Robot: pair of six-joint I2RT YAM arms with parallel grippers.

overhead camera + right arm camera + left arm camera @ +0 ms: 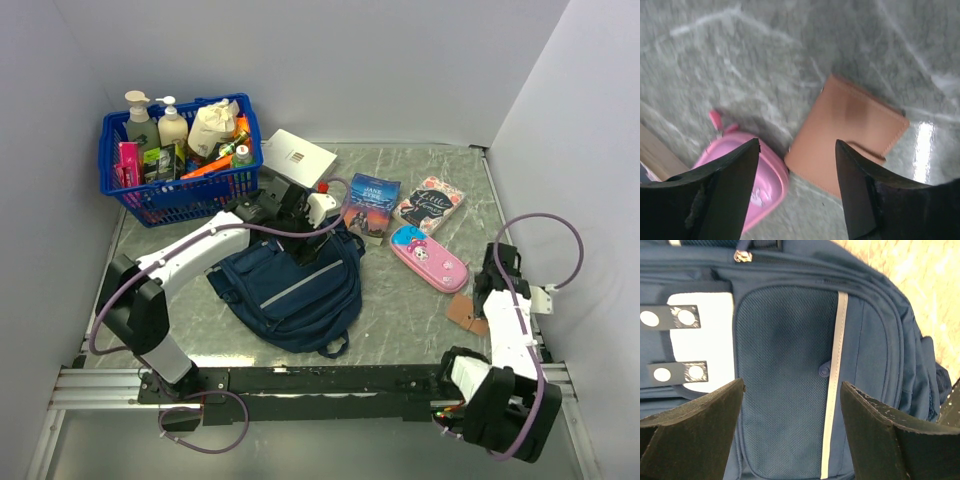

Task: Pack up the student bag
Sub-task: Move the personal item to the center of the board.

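Note:
The student bag [290,292] lies flat on the table, navy with a grey stripe [834,390] and a white patch [705,347]. My left gripper [308,250] hovers over the bag's upper end. In the left wrist view that gripper [792,386] is open, its fingers straddling the mesh front pocket [785,365] with nothing between them. My right gripper [483,297] is open above a tan wallet [850,130] and the end of a pink pencil case [752,170], holding nothing.
A blue plastic basket [170,203] full of bottles stands at the back left. A white box [298,157], two books [370,205] [430,203] and the pink pencil case [428,257] lie behind and right of the bag. The tan wallet [465,312] lies near the right arm.

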